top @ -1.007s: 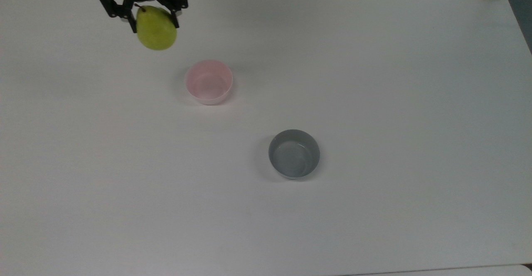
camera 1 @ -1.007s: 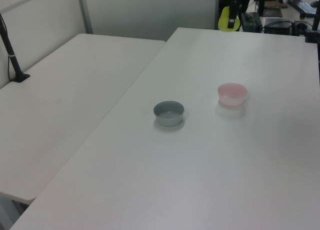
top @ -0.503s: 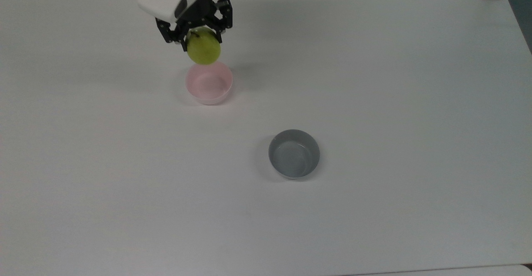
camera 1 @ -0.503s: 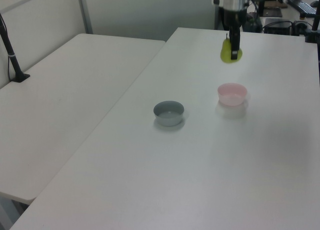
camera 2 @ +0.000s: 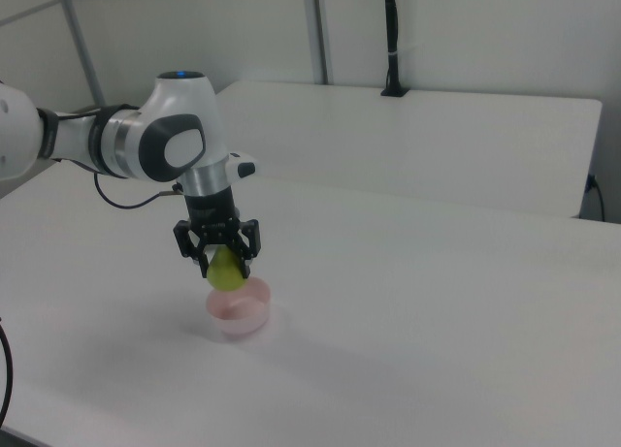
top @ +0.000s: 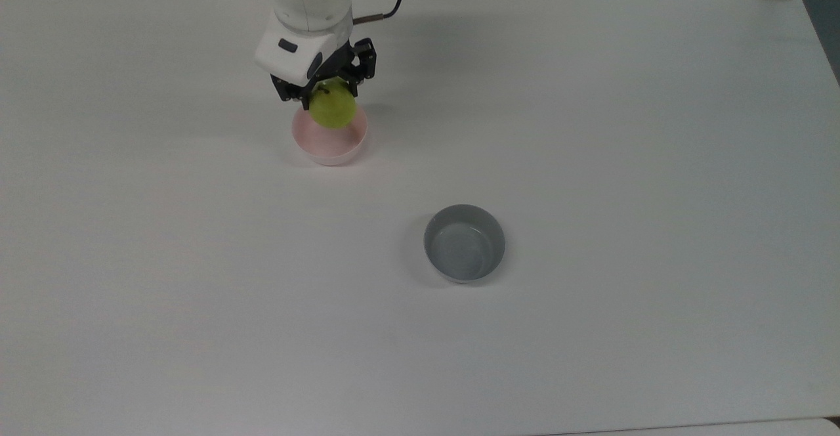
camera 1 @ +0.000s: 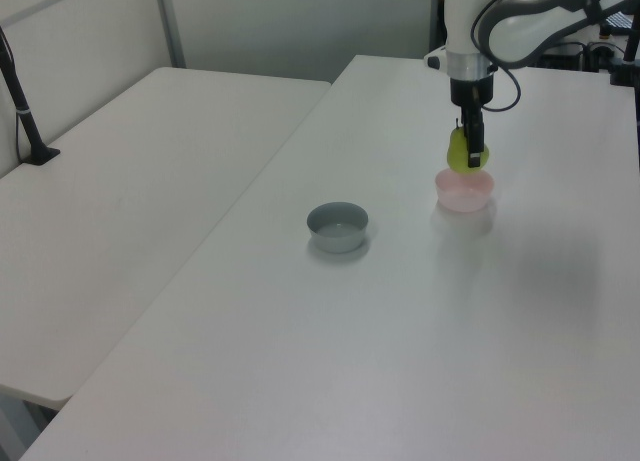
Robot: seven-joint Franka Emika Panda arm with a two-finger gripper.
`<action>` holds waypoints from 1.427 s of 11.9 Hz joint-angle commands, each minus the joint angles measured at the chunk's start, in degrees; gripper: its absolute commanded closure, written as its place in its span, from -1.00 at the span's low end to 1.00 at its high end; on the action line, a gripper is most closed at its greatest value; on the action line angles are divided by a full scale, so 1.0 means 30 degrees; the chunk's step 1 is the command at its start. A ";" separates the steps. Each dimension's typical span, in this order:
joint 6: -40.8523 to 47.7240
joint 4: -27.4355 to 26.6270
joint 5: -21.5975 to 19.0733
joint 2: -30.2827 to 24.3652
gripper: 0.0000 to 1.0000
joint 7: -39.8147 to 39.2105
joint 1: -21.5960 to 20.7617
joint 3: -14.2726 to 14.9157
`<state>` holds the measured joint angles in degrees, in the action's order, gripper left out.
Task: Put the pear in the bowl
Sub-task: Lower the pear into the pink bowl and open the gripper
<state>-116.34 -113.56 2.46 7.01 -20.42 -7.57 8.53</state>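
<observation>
The yellow-green pear (top: pixel 333 109) (camera 1: pixel 462 153) (camera 2: pixel 225 270) hangs stem up, with my gripper (top: pixel 326 93) (camera 1: pixel 472 149) (camera 2: pixel 219 263) shut on its upper part. It is held just above the pale pink bowl (top: pixel 330 144) (camera 1: pixel 464 192) (camera 2: pixel 239 310), over the bowl's far rim in the top view. In the right view the pear's underside sits close to the bowl's rim; whether they touch I cannot tell. The bowl stands upright on the white table (top: pixel 590 160).
A grey bowl (top: pixel 464 243) (camera 1: pixel 338 226) stands upright on the same table, lower right of the pink bowl in the top view. A second white table (camera 1: pixel 130 211) (camera 2: pixel 417 137) adjoins, with a black post (camera 1: pixel 25 111) (camera 2: pixel 391 40) clamped to it.
My gripper carried the pear from the top view's upper left toward the right and down, descending until it hangs just over the pink bowl. Both bowls stayed put.
</observation>
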 commanded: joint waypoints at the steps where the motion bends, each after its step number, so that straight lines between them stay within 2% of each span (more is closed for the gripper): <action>1: -0.1618 -0.0438 0.0322 0.0709 0.54 -0.0197 -0.0318 0.0322; 10: -0.2851 -0.0966 0.0850 0.1707 0.50 -0.0050 -0.0113 0.0322; 11: -0.2822 -0.0965 0.0821 0.1708 0.33 -0.0050 -0.0054 0.0322; 12: -0.2647 -0.0965 0.0820 0.1708 -0.16 0.0008 0.0091 0.0322; 14: -0.2384 -0.0965 0.0820 0.1650 -0.76 0.0095 0.0297 0.0322; 16: -0.1973 -0.0820 0.0791 0.1417 -1.00 0.0096 0.0618 0.0322; 17: -0.1450 -0.0732 0.0791 0.1328 -1.00 0.0096 0.0620 0.0322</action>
<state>-122.79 -115.00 3.92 12.95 -20.42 -5.89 9.16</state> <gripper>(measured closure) 0.057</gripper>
